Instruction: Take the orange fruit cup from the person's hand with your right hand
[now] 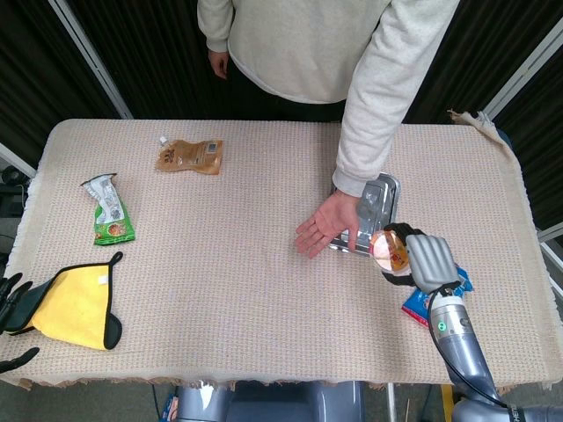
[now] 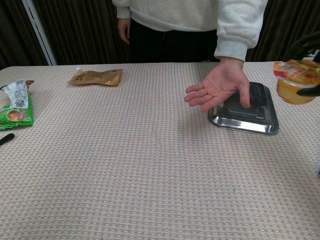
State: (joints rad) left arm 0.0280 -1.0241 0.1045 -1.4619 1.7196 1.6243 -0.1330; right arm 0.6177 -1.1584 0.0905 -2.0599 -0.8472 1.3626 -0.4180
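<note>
My right hand grips the orange fruit cup, which shows at the right edge of the chest view as the fruit cup, lifted above the table. Dark fingers wrap its far side there. The person's hand lies palm up and empty over the table, left of the cup and apart from it; it shows as the person's hand in the chest view. My left hand hangs at the table's left front corner, fingers spread, holding nothing.
A metal tray sits under the person's wrist. A blue snack bag lies beneath my right hand. A yellow cloth, a green packet and a brown pouch lie on the left half.
</note>
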